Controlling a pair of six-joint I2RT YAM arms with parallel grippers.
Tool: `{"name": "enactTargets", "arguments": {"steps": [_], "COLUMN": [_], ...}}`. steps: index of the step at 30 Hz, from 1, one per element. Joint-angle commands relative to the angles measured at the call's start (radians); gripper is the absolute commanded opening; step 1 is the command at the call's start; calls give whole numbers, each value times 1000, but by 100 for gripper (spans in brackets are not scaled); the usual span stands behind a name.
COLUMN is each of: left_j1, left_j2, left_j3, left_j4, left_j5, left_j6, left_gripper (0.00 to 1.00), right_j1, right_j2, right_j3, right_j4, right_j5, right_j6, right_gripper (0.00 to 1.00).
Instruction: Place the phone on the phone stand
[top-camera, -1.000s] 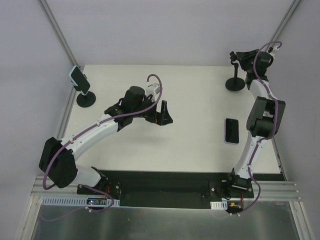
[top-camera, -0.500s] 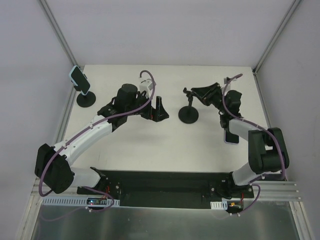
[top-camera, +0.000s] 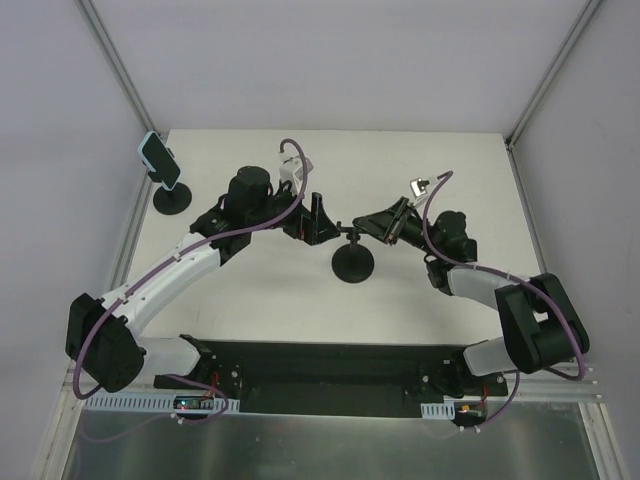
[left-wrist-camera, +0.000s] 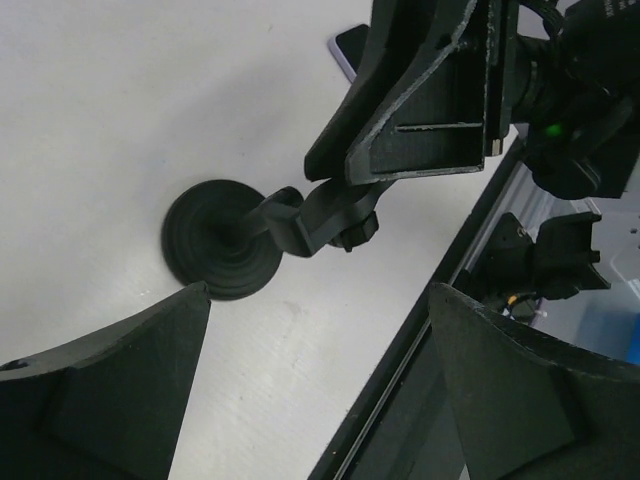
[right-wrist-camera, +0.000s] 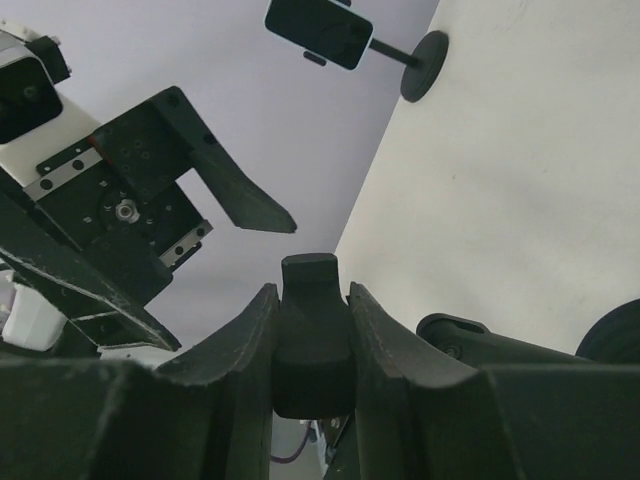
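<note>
My right gripper (top-camera: 372, 226) is shut on the upper part of a black phone stand; its round base (top-camera: 352, 266) rests on the table's middle. In the right wrist view the fingers (right-wrist-camera: 312, 300) squeeze the stand's black head (right-wrist-camera: 312, 335). My left gripper (top-camera: 315, 218) is open and empty just left of the stand's top. In the left wrist view it (left-wrist-camera: 320, 370) hovers above the stand's base (left-wrist-camera: 215, 240). The phone is hidden under my right arm in the top view. Only a pale corner (left-wrist-camera: 345, 48) shows in the left wrist view.
A second black stand (top-camera: 172, 197) at the far left edge holds a light-blue-cased phone (top-camera: 159, 161); it also shows in the right wrist view (right-wrist-camera: 320, 30). Frame posts rise at both back corners. A black strip (top-camera: 330, 365) runs along the near table edge.
My right arm has swung left and forward, carrying the stand from the back right corner to the table's middle. It now covers the phone. My left gripper has shifted slightly back.
</note>
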Motion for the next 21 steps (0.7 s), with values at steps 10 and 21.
{"name": "enactTargets", "arguments": {"steps": [10,21], "left_j1": [-4,-3], "left_j2": [154,153], "left_j3": [67,61], "left_j4": [53,53], "left_j5": [277,255], "left_j6": [-18,-12], "left_gripper": [56,80], "right_j1": [17,2], "right_j2": [181,58], "right_j3": [-6,-100], "right_j4": [440,204], "right_j5": [-143,-41], "right_j6": [216,67], "right_gripper": [19,70]}}
